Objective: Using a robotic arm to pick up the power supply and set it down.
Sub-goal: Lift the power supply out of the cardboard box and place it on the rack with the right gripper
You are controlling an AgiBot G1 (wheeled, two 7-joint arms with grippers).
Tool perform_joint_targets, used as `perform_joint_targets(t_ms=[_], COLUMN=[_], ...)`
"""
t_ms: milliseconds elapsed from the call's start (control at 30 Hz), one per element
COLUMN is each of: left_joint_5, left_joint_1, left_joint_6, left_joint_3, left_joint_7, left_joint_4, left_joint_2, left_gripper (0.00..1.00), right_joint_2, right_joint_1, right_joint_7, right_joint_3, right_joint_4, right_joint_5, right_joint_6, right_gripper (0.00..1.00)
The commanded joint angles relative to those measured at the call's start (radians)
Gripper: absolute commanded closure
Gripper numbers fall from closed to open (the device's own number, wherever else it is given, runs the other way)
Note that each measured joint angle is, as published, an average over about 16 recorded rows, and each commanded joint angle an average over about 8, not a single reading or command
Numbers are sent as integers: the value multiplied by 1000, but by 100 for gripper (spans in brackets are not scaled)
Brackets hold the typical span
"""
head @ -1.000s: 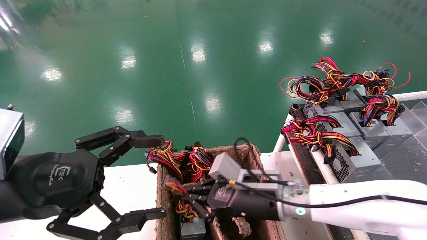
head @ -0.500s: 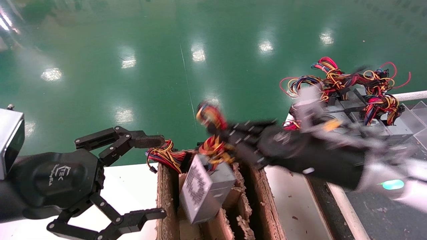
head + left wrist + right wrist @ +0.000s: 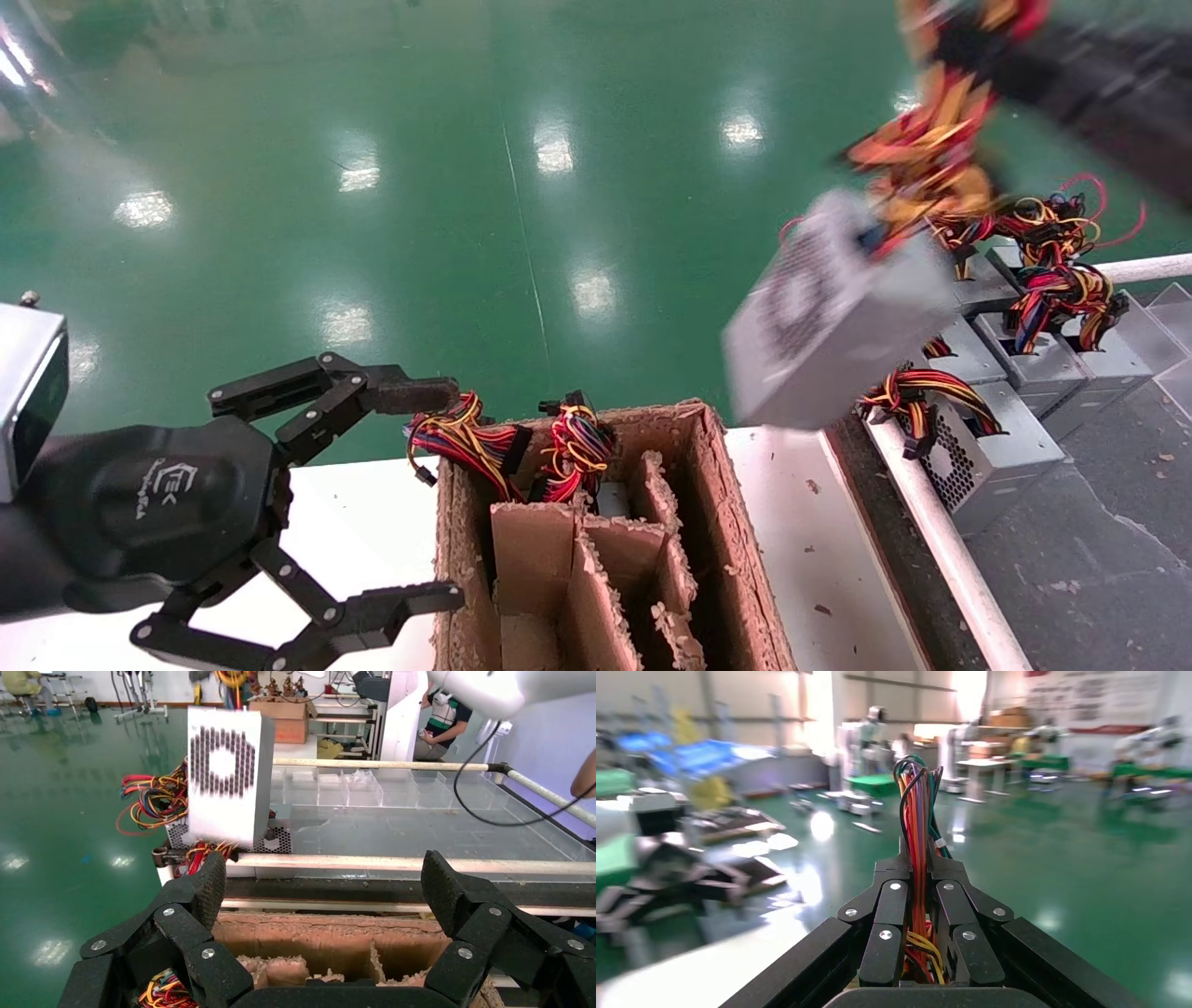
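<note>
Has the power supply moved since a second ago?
Yes. The power supply has come up out of the cardboard box and swung to the robot's right, hanging by its wires from the right gripper above the other supplies.

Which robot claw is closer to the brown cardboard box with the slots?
Left. The left gripper hangs open right beside the cardboard box. The right gripper is high up and away, carrying the power supply by its wires.

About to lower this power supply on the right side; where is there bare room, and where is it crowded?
The right gripper holds the power supply by its wires. Bare: the grey surface right of the white rail, nearer than the row of power supplies. Crowded: that row and the cardboard box.
</note>
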Motion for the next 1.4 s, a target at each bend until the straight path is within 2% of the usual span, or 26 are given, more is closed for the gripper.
perform_joint_targets(t_ms=[33, 400, 733, 933, 1100, 1400], left_joint_5=[0, 0, -1, -1, -1, -1], left_joint_1=[0, 0, 0, 0, 0, 0], left_joint_6=[0, 0, 0, 0, -1, -1], left_joint_3=[0, 0, 1, 1, 1, 2], left_joint_7=[0, 0, 0, 1, 1, 1], left_joint_4=[0, 0, 0, 0, 0, 0], left_joint_2=[0, 0, 0, 0, 0, -1], left_gripper=[0, 0, 0, 0, 0, 0], right_joint_2=[42, 250, 364, 373, 344, 255], right_joint_1=[35, 154, 141, 64, 17, 39], right_joint_7=[-5, -73, -172, -250, -315, -345], right_joint_3=[14, 15, -19, -73, -105, -134], right_joint_4=[-31, -243, -419, -482, -514, -520], right_joint_5=[-9, -121, -175, -179, -184, -218], right_joint_6=[-11, -124, -196, -198, -180, -136], right_gripper=[100, 100, 100, 100, 100, 100])
